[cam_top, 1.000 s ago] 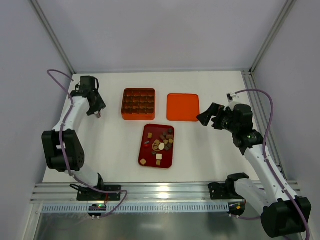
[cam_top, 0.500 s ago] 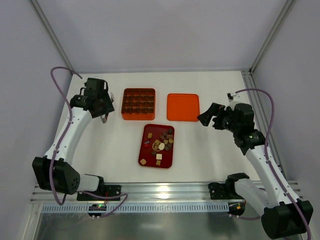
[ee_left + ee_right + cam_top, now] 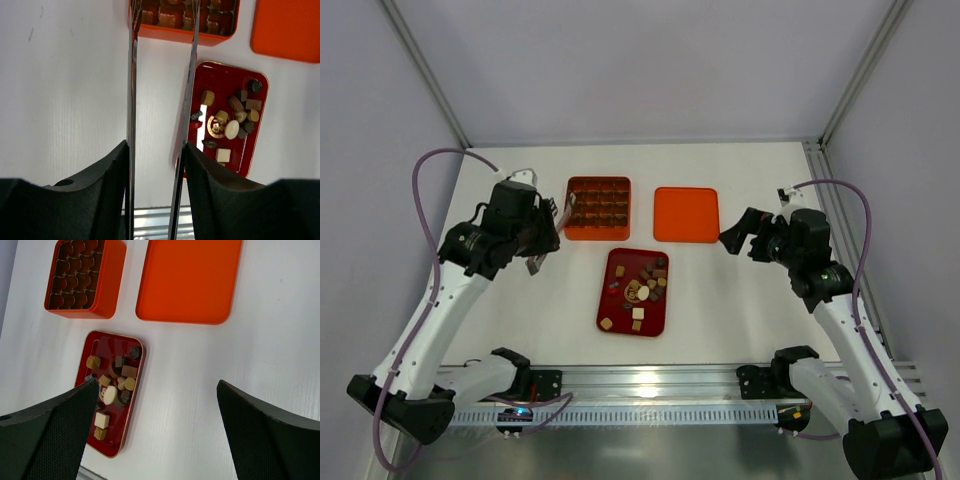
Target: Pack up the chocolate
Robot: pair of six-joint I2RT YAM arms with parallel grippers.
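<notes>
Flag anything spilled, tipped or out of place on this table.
Nothing stands out. The chocolate pieces all lie inside the red tray, none on the table; the orange box and flat orange lid sit level side by side.

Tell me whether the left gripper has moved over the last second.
Yes. The left gripper swung right, toward the orange square box with a grid of cells.

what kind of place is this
Likely a robot lab test cell: a white table enclosed by plain panels and aluminium framing, a left arm and right arm bolted to a rail.
</notes>
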